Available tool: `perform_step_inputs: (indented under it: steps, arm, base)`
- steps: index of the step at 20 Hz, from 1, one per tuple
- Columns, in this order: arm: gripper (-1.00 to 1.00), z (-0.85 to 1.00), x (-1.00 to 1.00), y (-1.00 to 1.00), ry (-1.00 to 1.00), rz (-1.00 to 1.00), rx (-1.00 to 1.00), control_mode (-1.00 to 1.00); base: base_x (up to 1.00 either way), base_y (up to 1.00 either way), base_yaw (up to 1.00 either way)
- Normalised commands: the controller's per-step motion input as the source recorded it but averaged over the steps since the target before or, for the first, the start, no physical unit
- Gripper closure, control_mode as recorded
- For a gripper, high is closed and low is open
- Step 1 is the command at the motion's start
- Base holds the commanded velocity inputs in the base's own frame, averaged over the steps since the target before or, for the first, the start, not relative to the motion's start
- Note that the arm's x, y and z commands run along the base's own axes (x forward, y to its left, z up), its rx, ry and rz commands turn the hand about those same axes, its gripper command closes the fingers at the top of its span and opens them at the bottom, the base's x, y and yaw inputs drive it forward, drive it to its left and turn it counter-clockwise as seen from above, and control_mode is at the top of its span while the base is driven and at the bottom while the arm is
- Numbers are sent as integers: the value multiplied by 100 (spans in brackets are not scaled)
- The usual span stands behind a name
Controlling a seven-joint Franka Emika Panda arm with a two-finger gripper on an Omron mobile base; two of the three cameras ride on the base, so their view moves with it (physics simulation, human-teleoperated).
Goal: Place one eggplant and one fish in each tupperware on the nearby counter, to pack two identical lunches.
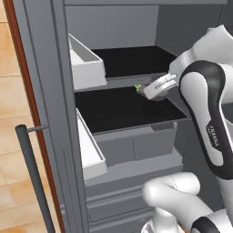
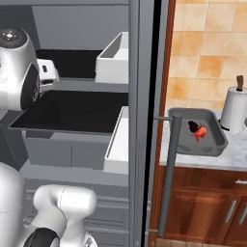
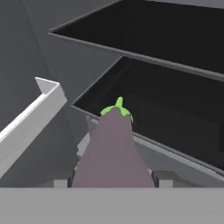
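Observation:
My gripper (image 3: 111, 181) is shut on a purple eggplant (image 3: 113, 148) whose green stem points ahead, toward the black fridge shelves. In the left base view the gripper (image 1: 154, 88) holds this eggplant (image 1: 148, 92) just above the middle shelf's right side. On the counter to the right of the fridge stands the dark grey tupperware (image 2: 214, 142). In it lie a red-orange fish (image 2: 200, 132) and a dark eggplant (image 2: 192, 126), touching each other.
The fridge stands open, with black shelves (image 1: 123, 109) and white door bins (image 1: 86, 63) on its left. The open door's edge and its grey handle (image 2: 170, 173) stand between the shelves and the counter. A white paper-towel roll (image 2: 234, 110) stands to the right of the tupperware.

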Motion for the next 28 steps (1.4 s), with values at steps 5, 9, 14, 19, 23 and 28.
perform_step_inputs:
  steps: [5, 9, 14, 19, 23, 28]
  arm:
    - [100, 0, 0, 0, 0, 0, 0, 100]
    - [100, 0, 0, 0, 0, 0, 0, 100]
    - [100, 0, 0, 0, 0, 0, 0, 100]
    - [100, 0, 0, 0, 0, 0, 0, 100]
    - [100, 0, 0, 0, 0, 0, 0, 100]
    - [100, 0, 0, 0, 0, 0, 0, 100]
  base:
    - [-100, -22, -15]
    - [-100, -72, -20]
    - [-100, -95, -21]
    - [-61, -100, -16]
    - [-4, -100, -12]
    - [42, -93, -9]
